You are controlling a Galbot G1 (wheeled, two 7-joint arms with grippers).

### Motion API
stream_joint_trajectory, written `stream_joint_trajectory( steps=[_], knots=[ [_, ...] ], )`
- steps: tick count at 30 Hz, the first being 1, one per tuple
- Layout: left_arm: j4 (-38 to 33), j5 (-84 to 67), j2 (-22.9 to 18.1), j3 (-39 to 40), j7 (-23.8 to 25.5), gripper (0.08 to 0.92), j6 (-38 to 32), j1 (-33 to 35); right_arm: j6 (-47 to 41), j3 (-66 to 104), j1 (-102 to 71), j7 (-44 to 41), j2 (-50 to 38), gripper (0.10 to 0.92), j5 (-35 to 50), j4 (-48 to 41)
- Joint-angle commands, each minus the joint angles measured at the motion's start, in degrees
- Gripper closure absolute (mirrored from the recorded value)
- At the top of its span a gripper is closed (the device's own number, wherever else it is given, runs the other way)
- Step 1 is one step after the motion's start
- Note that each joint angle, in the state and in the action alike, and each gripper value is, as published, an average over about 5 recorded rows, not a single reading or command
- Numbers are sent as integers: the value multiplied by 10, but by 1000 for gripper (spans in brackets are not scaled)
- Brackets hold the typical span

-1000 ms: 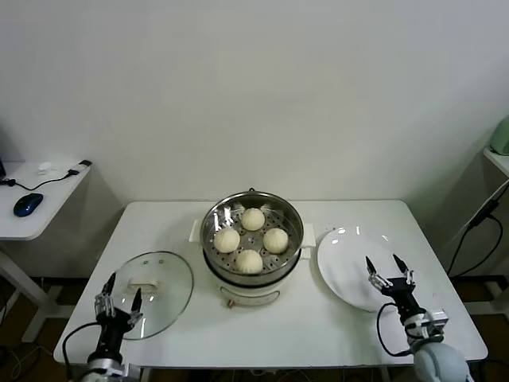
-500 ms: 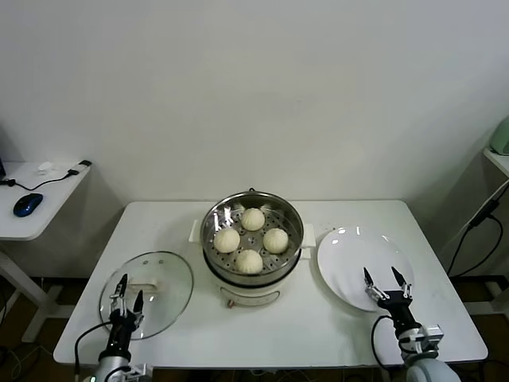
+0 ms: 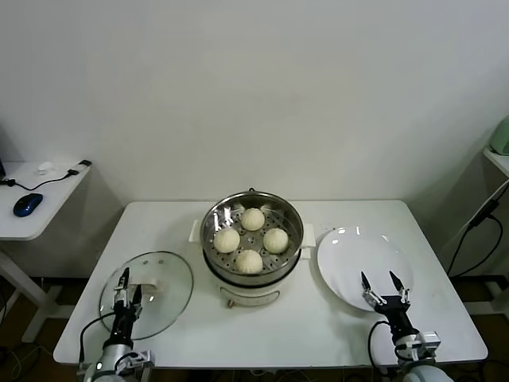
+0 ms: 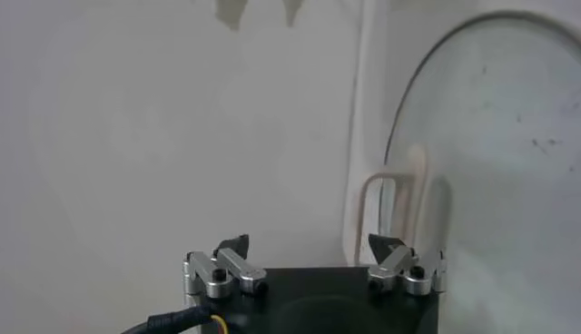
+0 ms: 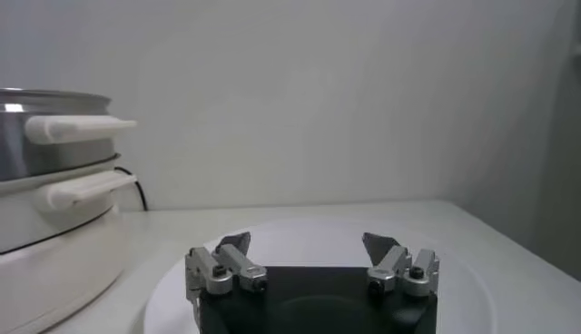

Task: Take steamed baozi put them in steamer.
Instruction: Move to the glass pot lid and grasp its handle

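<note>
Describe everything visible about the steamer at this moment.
The steamer is a round shiny steel pot on a cream-white base with side handles, standing upright mid-table between the glass lid and the white plate. It is uncovered. Its perforated tray holds four baozi, spaced slightly apart in a diamond. Neither gripper touches it.

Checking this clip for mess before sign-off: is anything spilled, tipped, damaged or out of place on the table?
Nothing stands out. Four buns sit evenly on the tray inside the upright steamer, the glass lid lies flat beside it, and the white plate is bare and intact.
</note>
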Motion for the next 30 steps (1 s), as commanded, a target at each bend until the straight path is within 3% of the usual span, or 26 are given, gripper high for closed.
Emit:
stream_joint_trajectory(
  steps=[1,6,26,30],
  knots=[
    [31,15,-2,0,-8,178,10,-23,-1,1,-3,0,7,203,-9,6],
    [51,15,7,3,-11,247,1,-30,-1,0,-2,-1,12,203,-14,4],
    [103,53,11,1,-41,821,-32,-49,4,0,-3,-2,22,203,-18,-3],
    [105,53,10,-2,-47,864,-34,-55,3,3,-5,-2,22,203,-17,2]
  ],
)
